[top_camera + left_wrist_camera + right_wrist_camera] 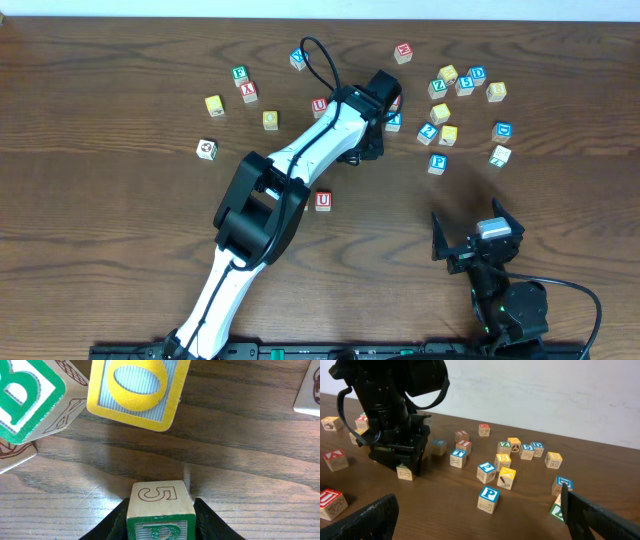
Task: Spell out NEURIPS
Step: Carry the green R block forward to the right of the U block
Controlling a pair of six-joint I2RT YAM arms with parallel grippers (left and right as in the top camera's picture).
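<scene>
A dark wood-grain table (pixel 120 200) stands in front of a pale wall, with small wooden alphabet cubes scattered across its far half. Seen from above, the white left arm reaches from the 7 o'clock edge to just past centre, toward 1 o'clock.

The left gripper (pixel 161 516) is closed on a green-lettered cube (pixel 159 494), with a black finger pressed against each side. The cube's top face carries an outlined 5, and its green letter is cut off by the frame edge. From the right wrist it sits low at the table, and I cannot tell whether it is lifted. Just beyond it lie a yellow-framed cube (pixel 137 390) and a green B cube (pixel 25 395).

The right gripper (pixel 470 222) hovers at 4 o'clock with its jaws spread wide, holding nothing. A red U cube (pixel 323 201) lies near centre. A blue P cube (pixel 438 163) sits at 3 o'clock, below a cluster at 2 o'clock. A green F cube (pixel 239 74) lies at 11 o'clock.
</scene>
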